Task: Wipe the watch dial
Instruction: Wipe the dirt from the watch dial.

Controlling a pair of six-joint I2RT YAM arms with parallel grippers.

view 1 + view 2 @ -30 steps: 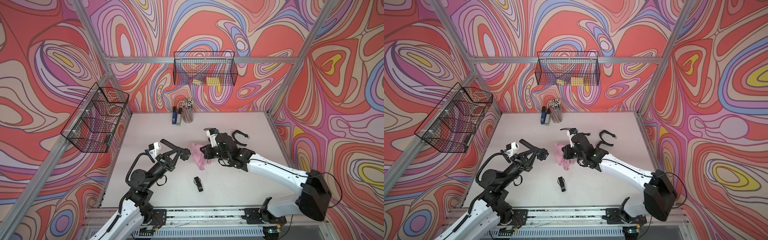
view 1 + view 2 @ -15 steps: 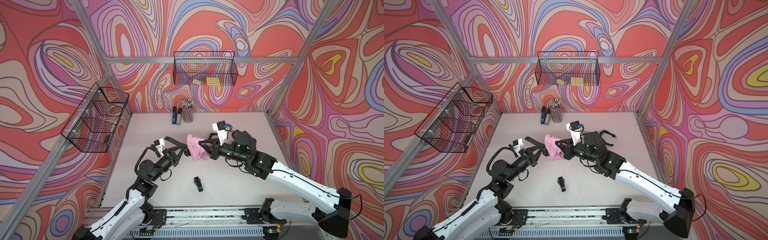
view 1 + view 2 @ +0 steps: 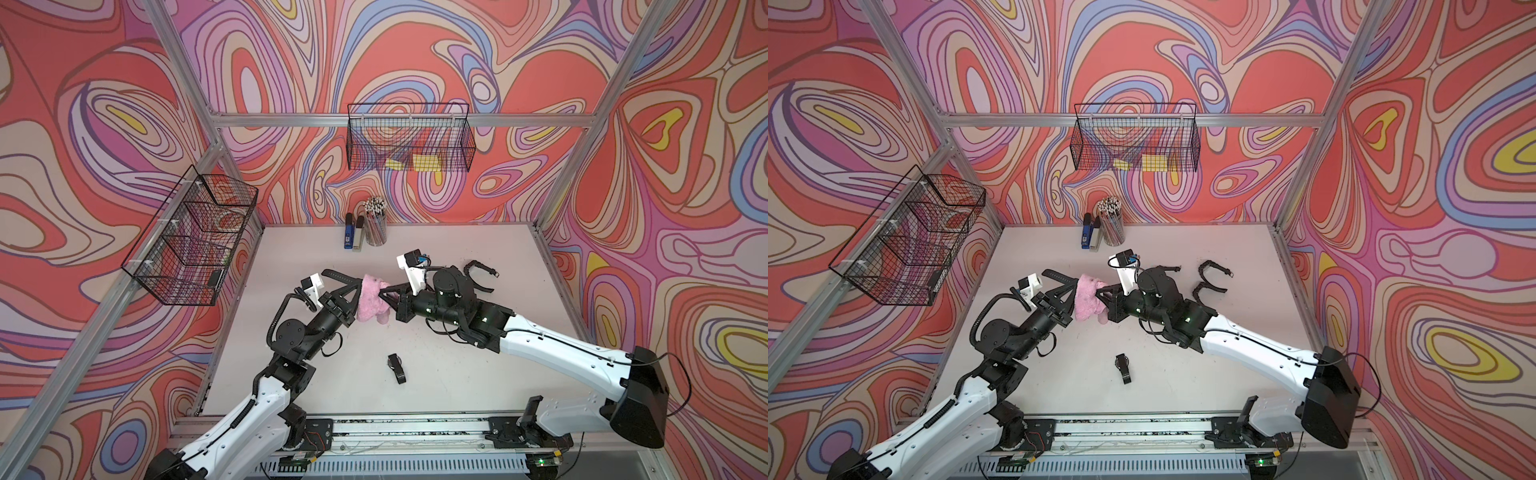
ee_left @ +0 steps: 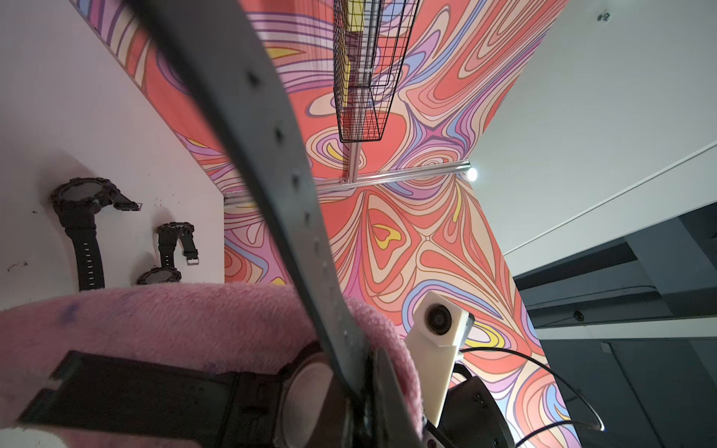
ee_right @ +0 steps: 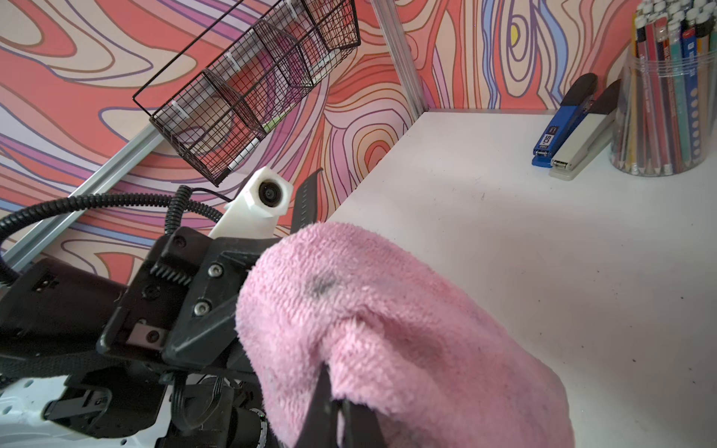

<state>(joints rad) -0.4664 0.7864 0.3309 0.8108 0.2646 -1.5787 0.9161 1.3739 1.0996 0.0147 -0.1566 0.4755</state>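
A black watch (image 4: 264,155) is held in the air over the middle of the table, and my left gripper (image 3: 352,291) is shut on it. Its strap (image 3: 336,274) sticks out toward the left in both top views. My right gripper (image 3: 385,296) is shut on a pink cloth (image 3: 371,301) and presses it against the watch from the right. The left wrist view shows the cloth (image 4: 174,322) wrapped behind the watch case (image 4: 306,391). In the right wrist view the cloth (image 5: 388,329) covers the watch. The dial is hidden behind the cloth.
Another black watch (image 3: 397,368) lies near the table's front. More black watches (image 3: 480,270) lie at the back right. Two staplers (image 3: 351,237) and a pencil cup (image 3: 376,226) stand at the back wall. Wire baskets hang on the back wall (image 3: 409,139) and left wall (image 3: 191,237).
The right arm has risen higher over the table. The right gripper has lifted the pink cloth and brought it left against the watch, which the left gripper has kept in the air.
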